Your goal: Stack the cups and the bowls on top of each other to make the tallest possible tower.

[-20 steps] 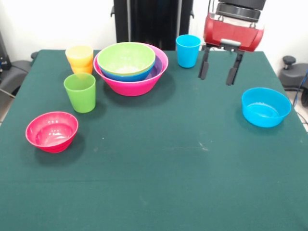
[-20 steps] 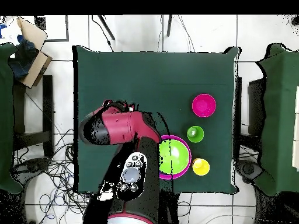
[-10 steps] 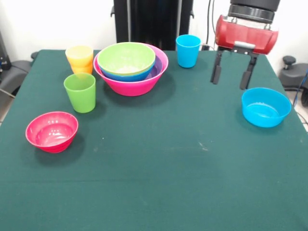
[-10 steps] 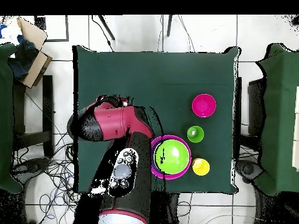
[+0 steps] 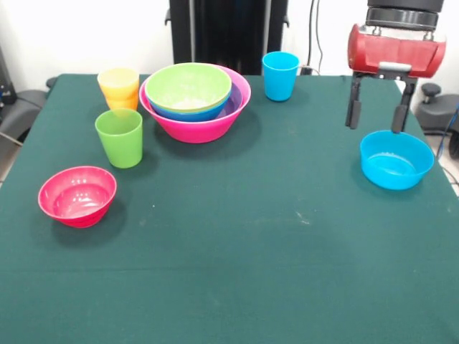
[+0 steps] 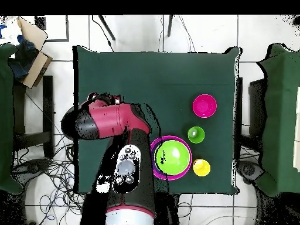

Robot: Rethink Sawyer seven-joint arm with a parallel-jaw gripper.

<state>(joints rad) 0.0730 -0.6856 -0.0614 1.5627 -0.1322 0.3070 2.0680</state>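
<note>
The tower is a large pink bowl (image 5: 197, 127) at the back of the table, with purple, blue and light green bowls (image 5: 188, 86) nested in it; it also shows as the tower (image 6: 173, 157) from above. A yellow cup (image 5: 118, 80) sits in an orange cup (image 5: 124, 103) to its left. In front stand a green cup (image 5: 120, 137) and a red-pink bowl (image 5: 77, 195). A blue cup (image 5: 280, 75) stands behind. My gripper (image 5: 374, 127) hangs open and empty high above the table, on the near side of the light blue bowl (image 5: 396, 159). From above, my arm (image 6: 105, 120) hides both.
The green table (image 5: 251, 258) runs close to the light blue bowl's right side. From above, the red-pink bowl (image 6: 204, 106), green cup (image 6: 196, 135) and yellow cup (image 6: 201, 167) line up along one side. A cardboard box (image 6: 32, 41) sits off the table.
My gripper has travelled right in the front view, from near the blue cup to high above the table on the light blue bowl's near side, still open. No cup or bowl moved.
</note>
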